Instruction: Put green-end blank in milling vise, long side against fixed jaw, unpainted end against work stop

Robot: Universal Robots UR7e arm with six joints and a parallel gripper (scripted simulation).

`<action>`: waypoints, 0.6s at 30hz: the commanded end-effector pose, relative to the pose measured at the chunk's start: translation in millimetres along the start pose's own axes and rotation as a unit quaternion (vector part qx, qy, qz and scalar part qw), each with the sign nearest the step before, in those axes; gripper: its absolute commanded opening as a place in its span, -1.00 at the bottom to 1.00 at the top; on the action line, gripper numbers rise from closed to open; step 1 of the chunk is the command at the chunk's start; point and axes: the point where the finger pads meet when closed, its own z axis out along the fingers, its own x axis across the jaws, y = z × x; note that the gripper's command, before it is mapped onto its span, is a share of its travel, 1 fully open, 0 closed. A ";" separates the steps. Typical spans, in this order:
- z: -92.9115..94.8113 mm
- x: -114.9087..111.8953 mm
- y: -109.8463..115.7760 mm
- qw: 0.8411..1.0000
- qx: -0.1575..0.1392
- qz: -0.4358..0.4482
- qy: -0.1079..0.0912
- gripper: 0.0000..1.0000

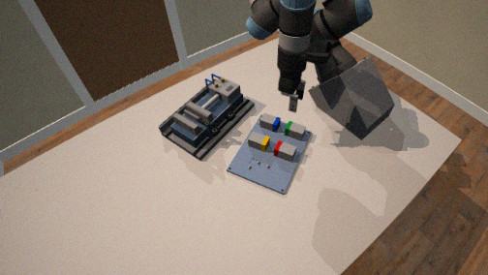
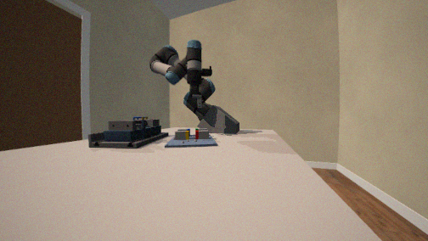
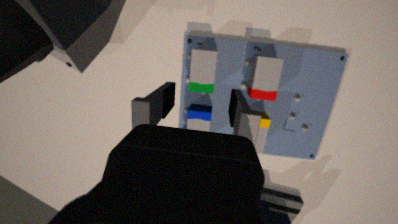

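Tool (image 1: 293,103) spread wide, empty, hanging above the far edge of the blue plate (image 1: 263,171). Green-ended blank (image 1: 294,129) lies flat on that plate beside the blue-ended blank (image 1: 270,122). Vise (image 1: 207,114) sits alongside on the desk (image 1: 121,213).

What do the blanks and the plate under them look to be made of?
The green-ended blank and its three neighbours look like dull grey metal, matte, with only one end painted. The plate seems to be metal with a flat blue-grey coat and small corner fasteners; nothing shows bare material, so this stays uncertain.
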 end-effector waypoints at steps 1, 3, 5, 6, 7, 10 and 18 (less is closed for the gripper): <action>31.8 -7.9 -7.8 1.000 0.000 0.000 0.001 1.00; 54.4 -13.4 -13.4 1.000 0.000 0.000 0.001 1.00; 54.4 -13.4 -13.4 1.000 0.000 0.000 0.001 1.00; 54.4 -13.4 -13.4 1.000 0.000 0.000 0.001 1.00; 54.4 -13.4 -13.4 1.000 0.000 0.000 0.001 1.00; 54.4 -13.4 -13.4 1.000 0.000 0.000 0.001 1.00; 48.8 -12.2 -12.0 1.000 0.000 0.000 0.000 1.00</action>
